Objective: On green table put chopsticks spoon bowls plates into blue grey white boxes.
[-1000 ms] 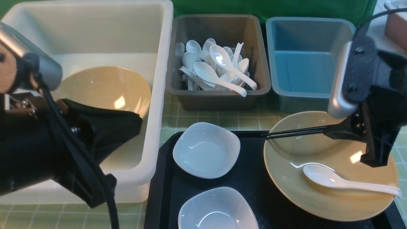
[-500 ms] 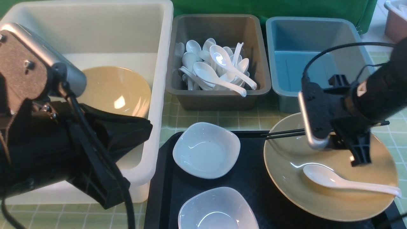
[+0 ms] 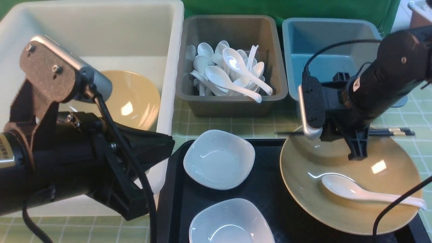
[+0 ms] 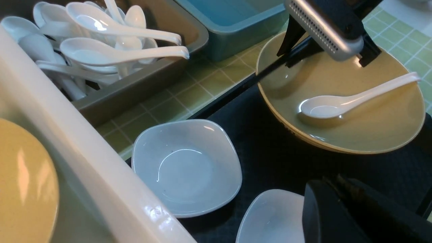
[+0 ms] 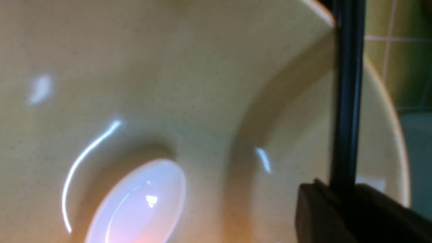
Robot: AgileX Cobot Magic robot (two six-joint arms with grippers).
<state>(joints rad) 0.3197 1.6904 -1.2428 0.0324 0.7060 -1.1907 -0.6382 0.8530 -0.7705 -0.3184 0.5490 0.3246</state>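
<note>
The right pincer [image 3: 357, 152] looks clamped on the black chopsticks [image 3: 393, 131], which lie across the far rim of the tan bowl [image 3: 337, 216]. A white spoon [image 3: 351, 190] rests inside that bowl. The blue box [image 3: 324, 71] stands just beyond the bowl on the green counter [image 3: 236, 128]. Well off to the bowl's left, the left pincer [image 3: 165, 145] is closed, holding nothing.

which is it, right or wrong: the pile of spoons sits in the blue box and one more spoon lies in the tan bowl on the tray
Wrong box: the front view shows the pile of spoons in the grey box, not the blue box. One more spoon lies in the tan bowl on the tray.
</note>
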